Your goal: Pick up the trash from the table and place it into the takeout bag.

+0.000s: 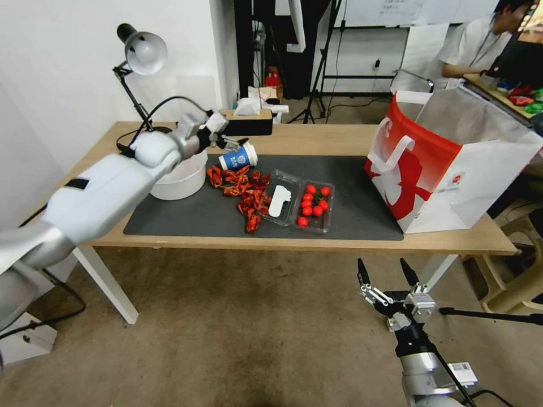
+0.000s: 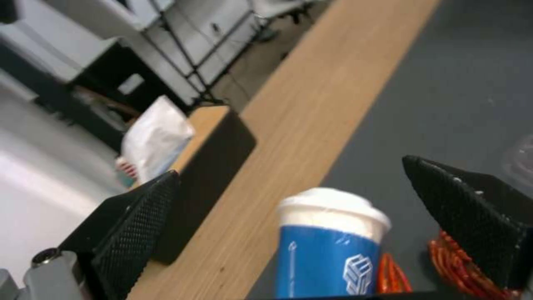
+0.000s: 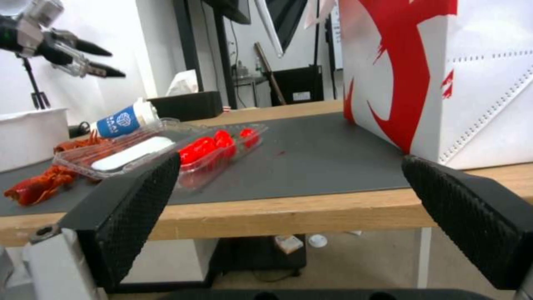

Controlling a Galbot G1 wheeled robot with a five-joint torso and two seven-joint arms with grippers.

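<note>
- A long light-wood tabletop (image 1: pixel 317 138) on white legs stands on a brown floor by a white wall, with a dark grey mat (image 1: pixel 362 209) across its middle.
- The left gripper (image 1: pixel 229 141) reaches over the back edge of the mat, its black fingers (image 2: pixel 139 216) spread wide apart and holding nothing.
- Just below and in front of the left gripper lies a blue-and-white paper cup (image 1: pixel 237 157) on its side, white lid pointing away from the arm; in the left wrist view the cup sits between the two spread fingers without touching them.
- Right beside the cup, on the side toward the robot, is a heap of red-orange scraps (image 1: pixel 243 189) scattered on the mat.
- Next to the scraps, an open clear plastic clamshell tray (image 1: pixel 288 200) holds a white flat piece on one side and small red tomatoes (image 1: pixel 312 203) on the other.
- Under the left arm, a white round tub (image 1: pixel 181 181) stands at the mat's end.
- The takeout bag (image 1: pixel 447 164), red and white with a silver lining, stands open and upright at the far end of the mat, well apart from the left gripper.
- The right gripper (image 1: pixel 387 274) is in front of the tabletop's front edge, fingers spread and empty, near the bag's corner.
</note>
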